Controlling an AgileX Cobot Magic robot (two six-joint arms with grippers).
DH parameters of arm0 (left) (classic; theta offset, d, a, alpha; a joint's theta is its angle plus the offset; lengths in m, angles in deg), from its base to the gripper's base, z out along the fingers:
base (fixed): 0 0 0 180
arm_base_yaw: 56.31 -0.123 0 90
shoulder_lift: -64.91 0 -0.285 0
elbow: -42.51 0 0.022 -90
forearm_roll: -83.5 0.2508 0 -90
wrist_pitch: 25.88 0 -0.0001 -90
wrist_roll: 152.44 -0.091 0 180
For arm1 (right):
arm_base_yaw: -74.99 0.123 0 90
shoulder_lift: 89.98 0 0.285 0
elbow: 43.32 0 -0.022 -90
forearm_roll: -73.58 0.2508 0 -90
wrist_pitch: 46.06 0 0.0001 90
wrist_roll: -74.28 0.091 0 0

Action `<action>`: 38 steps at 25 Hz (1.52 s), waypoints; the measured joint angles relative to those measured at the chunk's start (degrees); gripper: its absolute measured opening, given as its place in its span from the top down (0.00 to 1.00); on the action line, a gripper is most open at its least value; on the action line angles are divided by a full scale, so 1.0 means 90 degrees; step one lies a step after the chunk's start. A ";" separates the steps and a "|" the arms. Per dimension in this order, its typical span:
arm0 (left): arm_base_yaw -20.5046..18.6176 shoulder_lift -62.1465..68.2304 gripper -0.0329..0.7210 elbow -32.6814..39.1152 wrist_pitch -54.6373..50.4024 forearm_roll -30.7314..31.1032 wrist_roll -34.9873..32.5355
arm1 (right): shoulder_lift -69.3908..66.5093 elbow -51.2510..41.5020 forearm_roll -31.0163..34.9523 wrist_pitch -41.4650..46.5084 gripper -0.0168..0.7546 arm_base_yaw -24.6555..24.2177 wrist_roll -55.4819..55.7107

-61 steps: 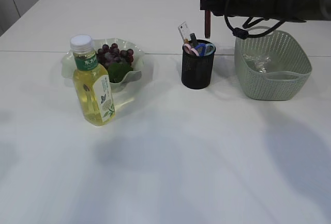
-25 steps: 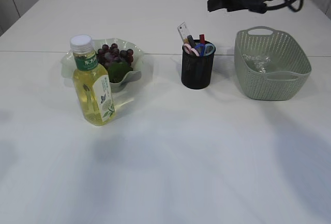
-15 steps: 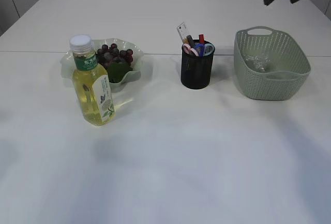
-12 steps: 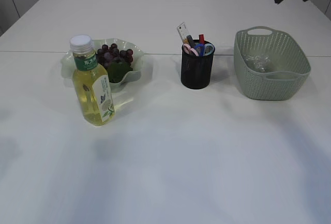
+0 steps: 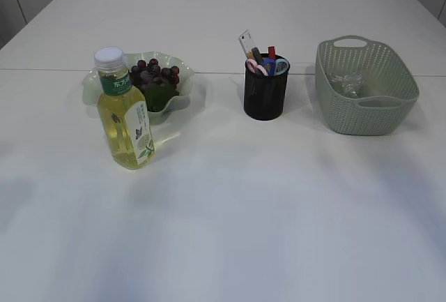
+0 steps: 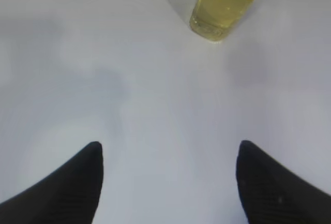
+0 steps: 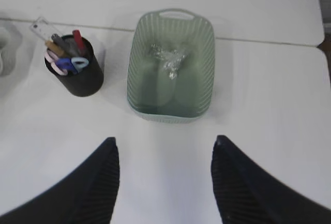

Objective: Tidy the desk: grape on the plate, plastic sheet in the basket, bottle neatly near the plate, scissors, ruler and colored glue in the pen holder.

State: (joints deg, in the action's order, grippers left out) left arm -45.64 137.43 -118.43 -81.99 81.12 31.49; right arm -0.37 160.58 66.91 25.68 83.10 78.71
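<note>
Dark grapes [image 5: 155, 73] lie on the wavy pale plate [image 5: 94, 87]. The bottle [image 5: 124, 117] of yellow drink stands upright just in front of it. The black pen holder [image 5: 265, 98] holds the scissors [image 5: 268, 67], the clear ruler [image 5: 247, 40] and the red colored glue [image 5: 271, 51]. The crumpled plastic sheet [image 5: 346, 82] lies in the green basket [image 5: 390, 107]. Neither arm shows in the exterior view. My left gripper [image 6: 169, 144] is open over bare table, short of the bottle's base [image 6: 227, 1]. My right gripper [image 7: 164, 138] is open and empty, high above the table in front of the basket [image 7: 135, 79].
The table is white with a seam running across behind the plate and basket. In the right wrist view the pen holder [image 7: 77, 79] stands left of the basket, and the table's seam and part of its right edge show.
The right arm, which hung over the pen holder with the red glue, has let it go into the holder. It has withdrawn up and right, out of the exterior view.
</note>
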 joint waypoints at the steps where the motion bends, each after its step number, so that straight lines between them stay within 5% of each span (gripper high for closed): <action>1: 0.0000 -0.0056 0.18 0.0000 0.0013 -0.0029 0.0061 | 0.0179 0.0000 -0.0049 0.0016 0.40 0.0000 0.0048; 11: 0.0000 -0.1359 0.18 0.0005 -0.0607 0.0265 0.0159 | 0.2225 -0.0287 -0.0090 0.0089 0.40 0.0000 0.0338; 26: 0.0000 -0.3884 0.20 0.0005 -0.1480 0.0265 0.0182 | 0.6353 -0.4280 0.0137 0.0139 0.40 0.0000 0.0437; 38: 0.0000 -0.5623 0.21 0.1132 -0.1674 0.0395 0.0182 | 0.9090 -0.5503 0.0508 0.0188 0.40 0.0000 0.0452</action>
State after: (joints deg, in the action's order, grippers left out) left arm -45.64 86.83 -108.24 -97.06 84.67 33.13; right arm 81.45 111.05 71.48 27.37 83.10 82.78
